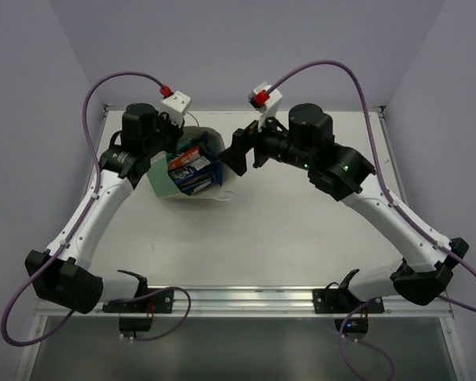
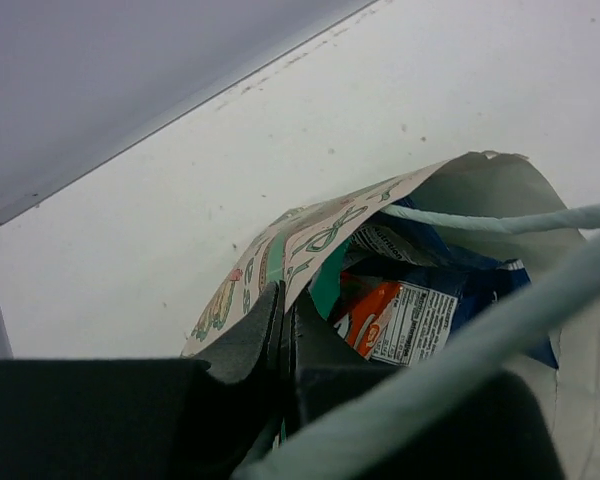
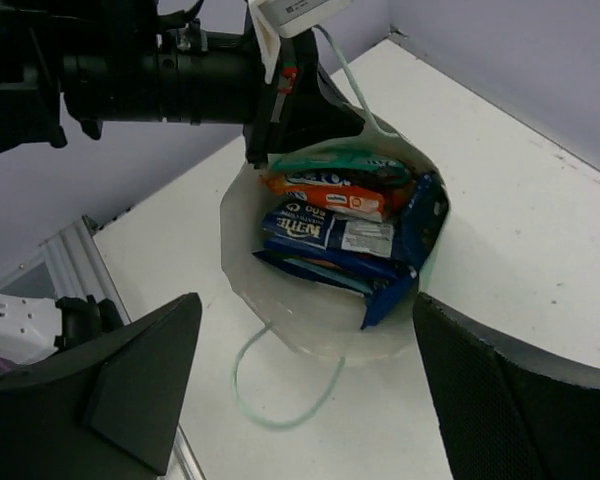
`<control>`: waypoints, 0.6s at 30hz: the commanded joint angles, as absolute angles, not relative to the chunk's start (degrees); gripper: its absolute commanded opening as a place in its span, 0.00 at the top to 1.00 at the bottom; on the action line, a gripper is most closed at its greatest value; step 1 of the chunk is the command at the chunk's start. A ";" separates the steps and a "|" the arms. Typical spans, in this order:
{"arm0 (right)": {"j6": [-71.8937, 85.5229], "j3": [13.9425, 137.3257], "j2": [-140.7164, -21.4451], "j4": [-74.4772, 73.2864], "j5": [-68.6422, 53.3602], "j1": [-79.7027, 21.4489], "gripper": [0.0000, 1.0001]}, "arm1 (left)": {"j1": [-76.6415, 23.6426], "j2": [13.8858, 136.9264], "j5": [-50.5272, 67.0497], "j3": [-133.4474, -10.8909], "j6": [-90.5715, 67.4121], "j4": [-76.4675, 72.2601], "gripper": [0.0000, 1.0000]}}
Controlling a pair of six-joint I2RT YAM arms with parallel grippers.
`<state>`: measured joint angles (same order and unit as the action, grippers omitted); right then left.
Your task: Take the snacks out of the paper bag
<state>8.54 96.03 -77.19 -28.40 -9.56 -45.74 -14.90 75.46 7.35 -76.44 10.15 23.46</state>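
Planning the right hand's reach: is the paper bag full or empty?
Full. The right wrist view shows the snacks stacked inside the open paper bag; none lie on the table. The left hand pinches its rim.

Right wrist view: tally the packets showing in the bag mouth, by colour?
green packet: 1
orange packet: 1
dark blue packets: at least 2; they overlap, so the exact count is unclear
Total: at least 4 showing, all inside the paper bag
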 commanded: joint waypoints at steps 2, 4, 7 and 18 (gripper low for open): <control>11.24 93.70 -80.14 -23.30 -7.04 -49.56 0.13 | -21.34 69.09 6.17 -73.50 10.82 18.63 1.00; 12.12 91.07 -81.29 -21.11 -5.11 -51.67 0.15 | -22.49 66.98 5.10 -71.03 10.11 18.63 1.00; 17.73 87.56 -83.05 -18.47 -2.03 -52.29 0.19 | -23.99 64.52 3.78 -66.89 7.39 18.72 1.00; 35.16 82.96 -86.92 -17.84 3.86 -52.38 0.28 | -28.21 61.43 -3.24 -63.63 1.32 17.50 1.00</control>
<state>30.13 80.97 -86.21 -20.40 0.62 -52.34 -28.23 63.11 2.09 -61.58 2.90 25.34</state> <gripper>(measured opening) 0.719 0.027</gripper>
